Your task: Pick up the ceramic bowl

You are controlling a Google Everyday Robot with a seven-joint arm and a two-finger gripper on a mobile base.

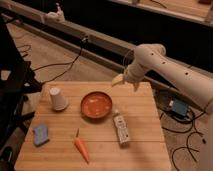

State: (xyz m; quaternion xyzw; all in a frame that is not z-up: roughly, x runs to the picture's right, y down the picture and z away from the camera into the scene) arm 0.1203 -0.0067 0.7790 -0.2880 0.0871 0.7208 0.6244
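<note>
The ceramic bowl (96,104) is round, shallow and orange-red with a darker rim. It sits upright near the middle of the wooden table (145,145). My gripper (120,80) hangs at the end of the white arm, above the table's far edge, up and to the right of the bowl. It is apart from the bowl and holds nothing that I can see.
A white paper cup (58,99) stands upside down left of the bowl. A white bottle (121,128) lies right of it. An orange carrot (81,148) and a blue sponge (41,134) lie toward the front. Cables run across the floor behind.
</note>
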